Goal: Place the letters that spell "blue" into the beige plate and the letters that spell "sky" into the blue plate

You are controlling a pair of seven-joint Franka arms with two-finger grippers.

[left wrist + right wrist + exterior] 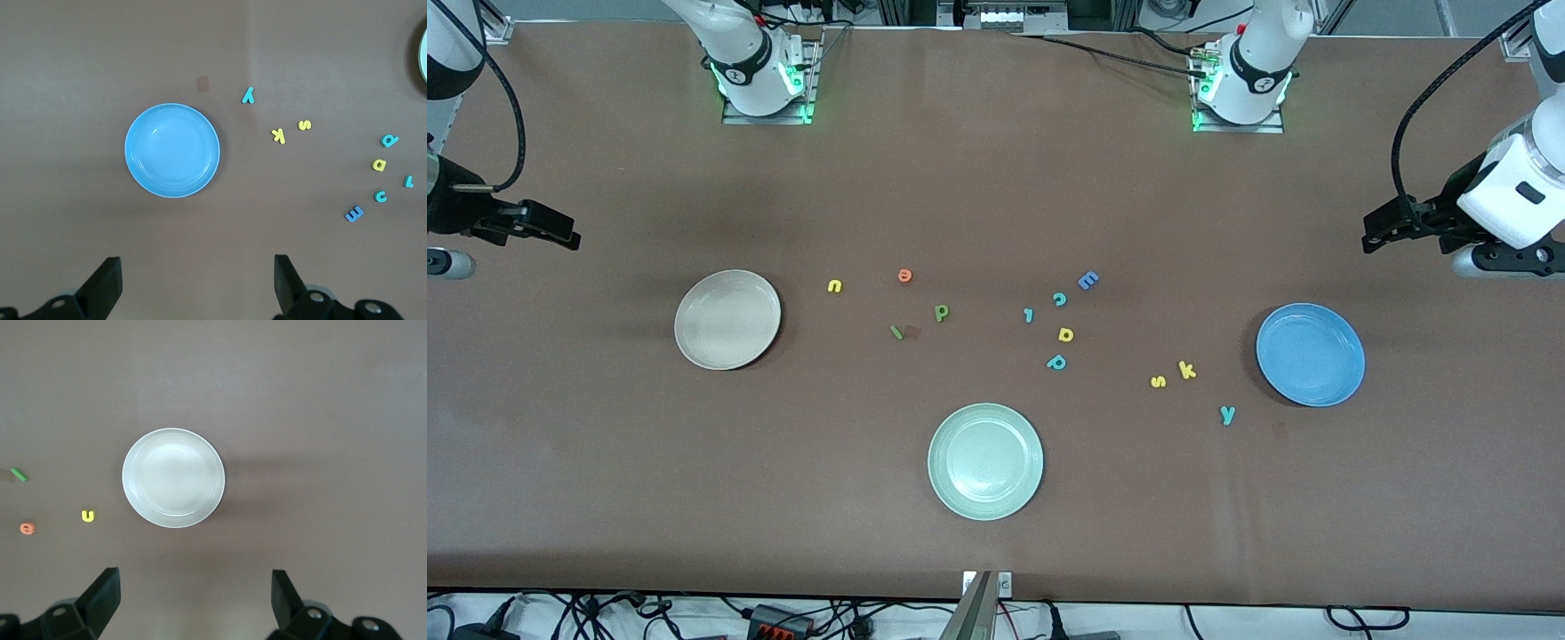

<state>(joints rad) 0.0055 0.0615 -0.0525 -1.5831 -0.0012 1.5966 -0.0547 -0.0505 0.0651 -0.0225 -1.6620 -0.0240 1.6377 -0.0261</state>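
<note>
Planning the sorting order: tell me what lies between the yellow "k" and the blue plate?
Nothing: in the front view bare brown table separates the yellow "k" from the blue plate.

Two white Franka arms with black joint rings, bases on metal plates lit green. Black cables loop off both forearms. Left gripper (1376, 233) black on a white wrist block; right gripper (560, 233) black too. Wrist views show black wedge-shaped fingers (285, 279) with silver screws at the mounts.
</note>
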